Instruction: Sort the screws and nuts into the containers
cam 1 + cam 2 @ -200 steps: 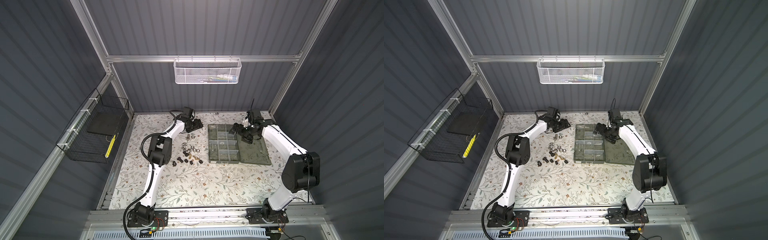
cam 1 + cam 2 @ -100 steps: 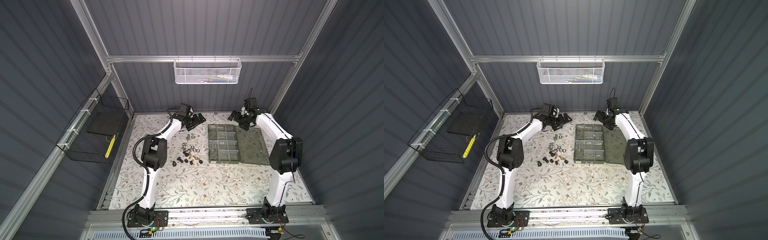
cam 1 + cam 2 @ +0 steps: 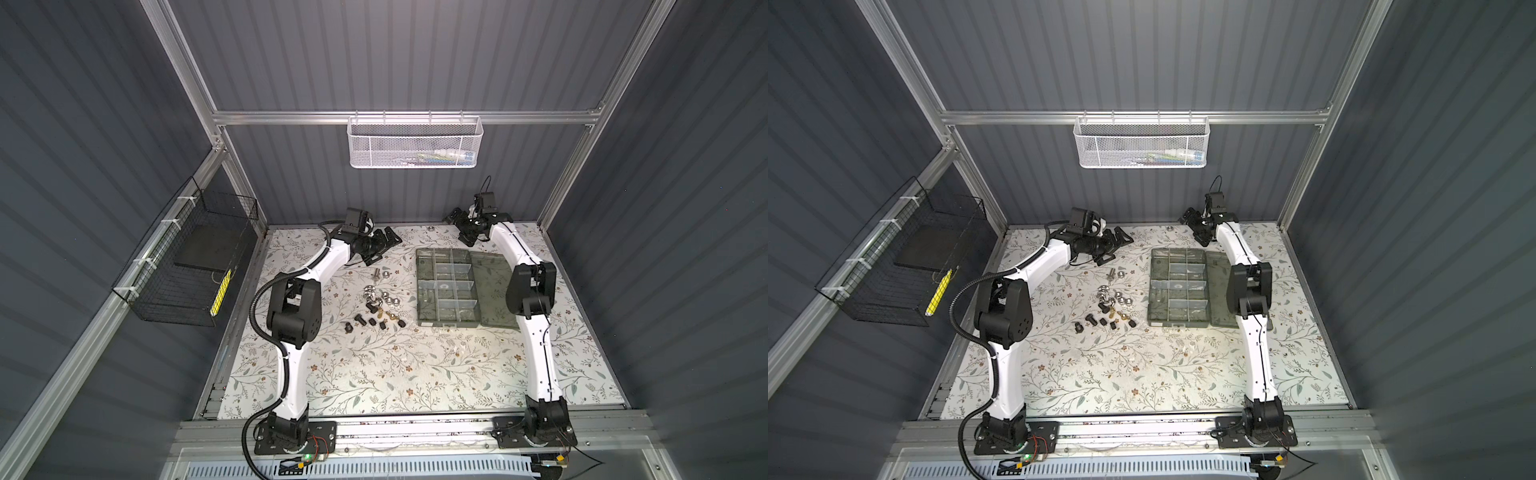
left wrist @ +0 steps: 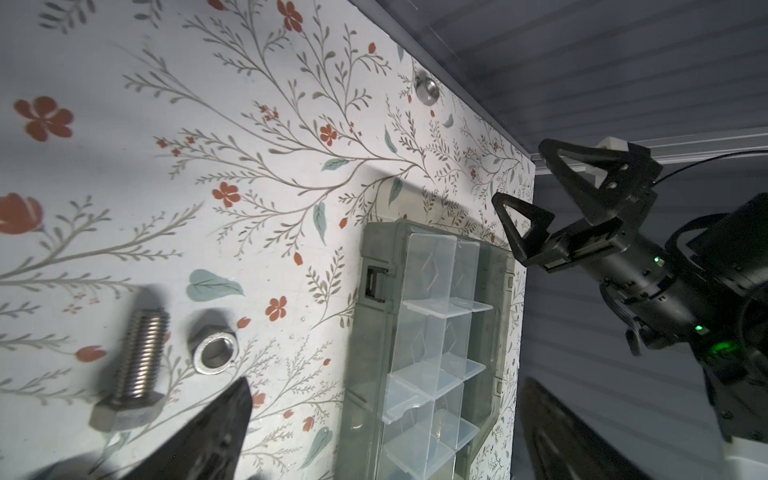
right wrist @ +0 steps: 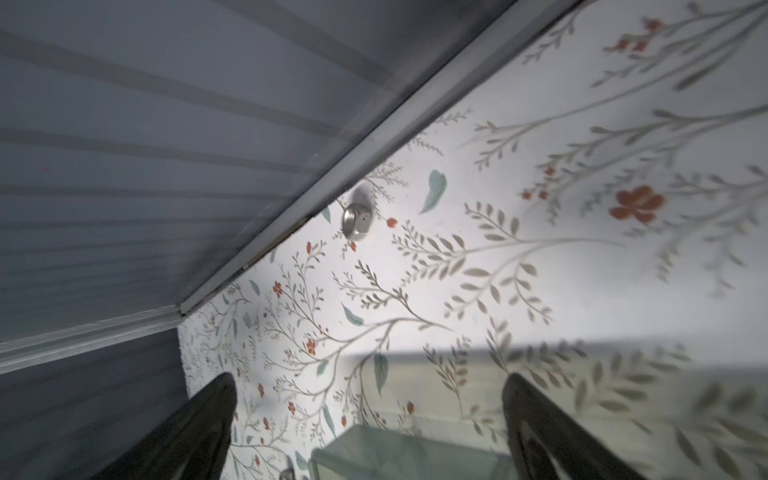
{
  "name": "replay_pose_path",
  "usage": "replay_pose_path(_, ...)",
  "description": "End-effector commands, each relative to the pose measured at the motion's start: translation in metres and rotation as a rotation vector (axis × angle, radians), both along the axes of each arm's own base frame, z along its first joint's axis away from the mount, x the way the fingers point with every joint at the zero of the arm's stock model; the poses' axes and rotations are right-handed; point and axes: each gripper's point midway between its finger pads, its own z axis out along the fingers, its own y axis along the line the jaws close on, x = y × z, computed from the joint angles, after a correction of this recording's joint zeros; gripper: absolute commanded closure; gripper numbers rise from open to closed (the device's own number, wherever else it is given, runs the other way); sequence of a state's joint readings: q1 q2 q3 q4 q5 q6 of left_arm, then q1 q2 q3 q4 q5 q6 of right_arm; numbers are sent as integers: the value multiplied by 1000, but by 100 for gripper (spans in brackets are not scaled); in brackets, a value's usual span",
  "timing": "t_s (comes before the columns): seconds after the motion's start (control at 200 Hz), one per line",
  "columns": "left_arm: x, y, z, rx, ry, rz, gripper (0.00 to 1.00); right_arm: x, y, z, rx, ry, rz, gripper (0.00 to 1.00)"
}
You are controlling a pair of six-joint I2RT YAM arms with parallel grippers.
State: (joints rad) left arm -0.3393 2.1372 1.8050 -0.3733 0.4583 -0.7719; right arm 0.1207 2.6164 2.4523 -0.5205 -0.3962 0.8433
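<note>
We found one bolt (image 4: 133, 365) and one nut (image 4: 214, 351) left of the organiser box (image 4: 353, 374), near the spread left end effector (image 3: 381, 249); right end effector (image 3: 456, 228) spread too.

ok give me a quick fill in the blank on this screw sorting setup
The left gripper and right gripper both stand ____, holding nothing.
In both top views the main cluster of screws and nuts lies ____ of the organiser box.
The white mesh basket hangs on the ____ wall.
Missing words: open; left; back.
</note>
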Motion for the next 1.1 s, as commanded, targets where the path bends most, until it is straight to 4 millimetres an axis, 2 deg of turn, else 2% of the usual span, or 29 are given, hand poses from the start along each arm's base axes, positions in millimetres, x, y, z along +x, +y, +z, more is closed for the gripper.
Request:
replay_pose_path(0.0,-9,0,10,-25,24,-16,0,20,11,7,145,-37,-35,1)
replay_pose_path(0.26,-4,2,-3,-27,64,-17,0,57,15,-11,343,-72,-141,1)
replay_pose_path(0.435,4,6,-9,-26,80,-7,0,72,6,-24,390,-90,-243,1)
replay_pose_path(0.635,9,8,-16,-23,99,3,0,81,4,-47,458,-75,-331,1)
replay_pose_path(0.816,14,10,-20,-22,110,12,0,82,4,-71,505,-28,-384,1)
replay_pose_path(1.091,14,14,-24,-10,127,15,0,83,7,-93,527,-4,-457,1)
